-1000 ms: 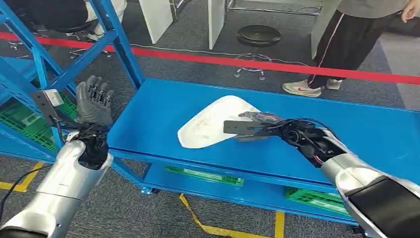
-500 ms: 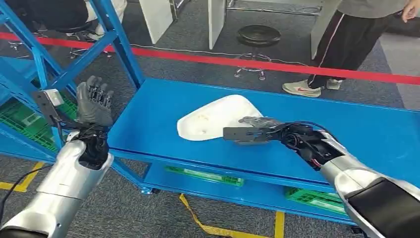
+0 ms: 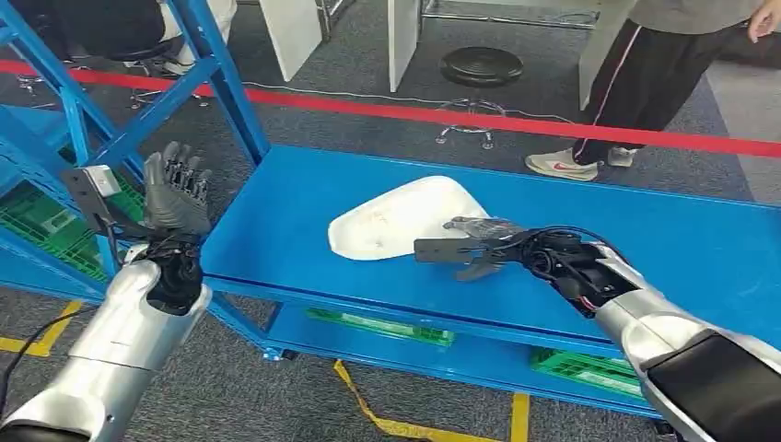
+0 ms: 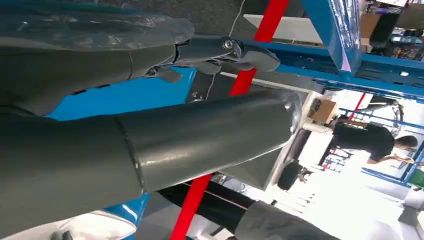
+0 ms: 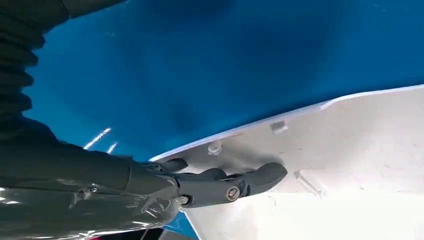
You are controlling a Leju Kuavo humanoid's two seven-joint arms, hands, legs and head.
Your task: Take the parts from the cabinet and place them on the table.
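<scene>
- The head view is evenly and brightly lit from above, with soft shadows and mild softness throughout.
- A dim shadow lies on the blue table (image 3: 304, 198) just under the fingers (image 3: 479, 269) of the right hand (image 3: 479, 247).
- In the right wrist view, short white glints streak the table beside the thumb (image 5: 227, 184), which is sharp against the white part (image 5: 350, 165).
- In the left wrist view, the background beyond the fingers (image 4: 240, 50) of the left hand (image 4: 150, 145) is washed out white, and a sheen runs along the thumb.

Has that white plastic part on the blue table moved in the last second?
Yes. The white plastic part settled lower and flatter on the blue table, shifting slightly toward the table's far edge, as the right hand let go.
</scene>
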